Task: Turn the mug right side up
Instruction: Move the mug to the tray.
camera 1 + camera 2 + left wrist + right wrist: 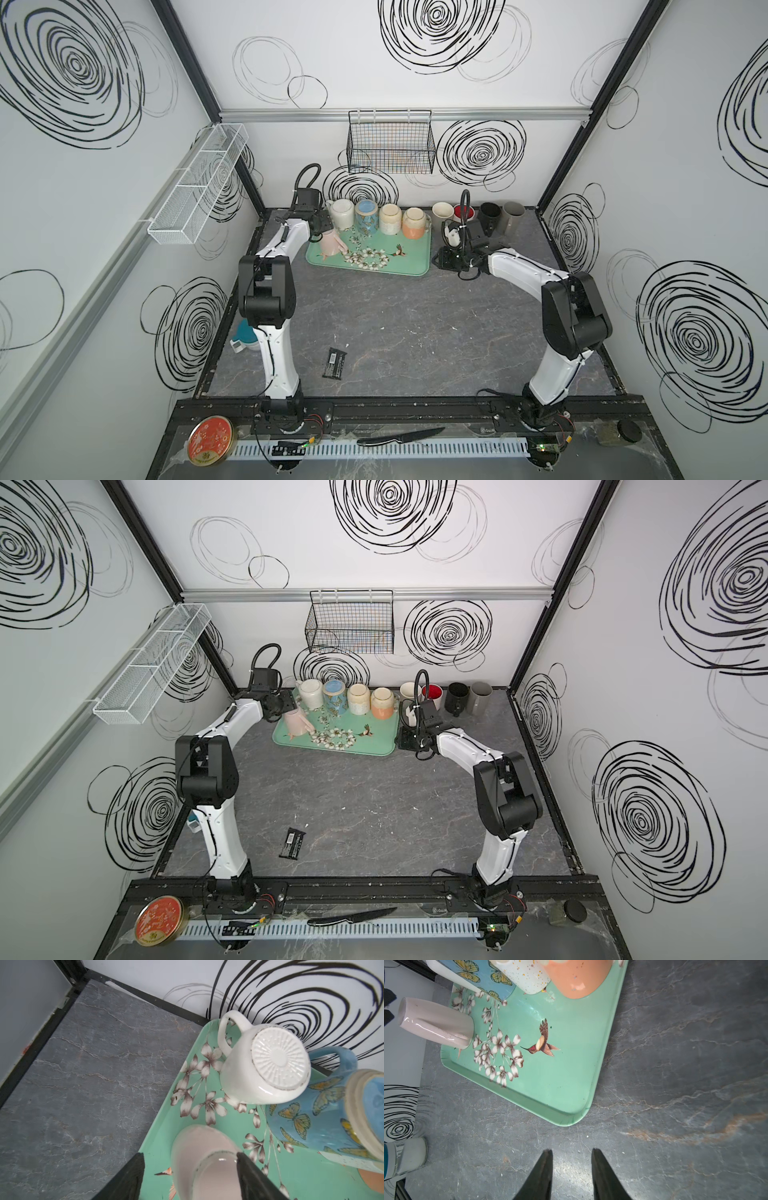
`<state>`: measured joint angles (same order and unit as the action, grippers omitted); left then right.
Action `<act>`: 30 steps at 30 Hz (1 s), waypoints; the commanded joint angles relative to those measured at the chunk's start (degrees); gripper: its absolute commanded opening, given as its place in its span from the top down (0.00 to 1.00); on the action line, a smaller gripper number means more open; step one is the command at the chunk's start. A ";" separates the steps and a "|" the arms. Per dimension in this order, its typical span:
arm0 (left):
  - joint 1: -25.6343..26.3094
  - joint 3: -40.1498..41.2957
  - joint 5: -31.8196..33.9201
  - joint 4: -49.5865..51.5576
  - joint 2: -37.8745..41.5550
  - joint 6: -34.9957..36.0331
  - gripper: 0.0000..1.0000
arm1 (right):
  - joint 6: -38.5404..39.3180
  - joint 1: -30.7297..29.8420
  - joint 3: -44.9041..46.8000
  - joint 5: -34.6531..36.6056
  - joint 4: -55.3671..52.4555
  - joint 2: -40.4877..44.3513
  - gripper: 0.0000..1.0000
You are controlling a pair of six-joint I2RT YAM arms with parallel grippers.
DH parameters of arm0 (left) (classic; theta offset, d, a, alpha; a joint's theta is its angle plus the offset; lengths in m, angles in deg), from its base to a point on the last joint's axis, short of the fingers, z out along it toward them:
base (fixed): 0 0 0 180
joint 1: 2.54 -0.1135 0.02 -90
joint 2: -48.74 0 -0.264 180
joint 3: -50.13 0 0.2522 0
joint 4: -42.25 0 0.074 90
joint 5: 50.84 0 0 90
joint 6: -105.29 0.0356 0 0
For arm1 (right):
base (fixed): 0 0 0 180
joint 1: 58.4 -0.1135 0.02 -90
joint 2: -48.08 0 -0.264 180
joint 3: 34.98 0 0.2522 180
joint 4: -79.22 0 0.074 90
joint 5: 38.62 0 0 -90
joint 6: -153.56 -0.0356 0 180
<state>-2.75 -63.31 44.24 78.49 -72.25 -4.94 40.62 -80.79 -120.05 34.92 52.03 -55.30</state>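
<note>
Judging by its shiny glaze, the pink mug (pixel 332 245) is ceramic: stiff, rather heavy for its size, slippery under hard pads, and likely to chip if it drops on the tray (pixel 399 266). It stands upside down at the left front part of this green tray, with its base up and its mouth down. The rim alone carries it.

The left hand stands apart around the base end. One finger is at the mug wall and the other is clear of it, so nothing is clamped. The right hand (pixel 571 1150) is also apart and empty, over the bare worktop beside the tray.

I think the best hold is across the round body, away from the handle, with firm pressure because the glaze gives little friction. The white mug (pixel 259 1068) is near, so the turn needs some room.

No writing shows on the mug. The dark packet (pixel 334 363) and the red tin (pixel 210 440) carry print, but it is too small to read.
</note>
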 commanded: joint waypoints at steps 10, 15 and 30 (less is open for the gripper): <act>2.41 -0.21 -7.17 -1.91 -3.93 2.02 0.34 | -1.67 -1.38 -0.94 -0.25 1.57 -1.48 0.63; 5.42 2.41 -8.02 -3.35 -2.53 1.33 0.34 | -1.34 -1.42 -0.51 -0.33 1.32 -1.46 0.64; 15.45 4.84 -8.93 -3.14 -0.78 1.19 0.36 | -2.11 -1.78 -0.01 -2.78 2.05 -2.37 0.64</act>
<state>10.56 -60.71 36.44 70.66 -73.43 -4.72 38.92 -82.23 -120.05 33.17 53.62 -56.50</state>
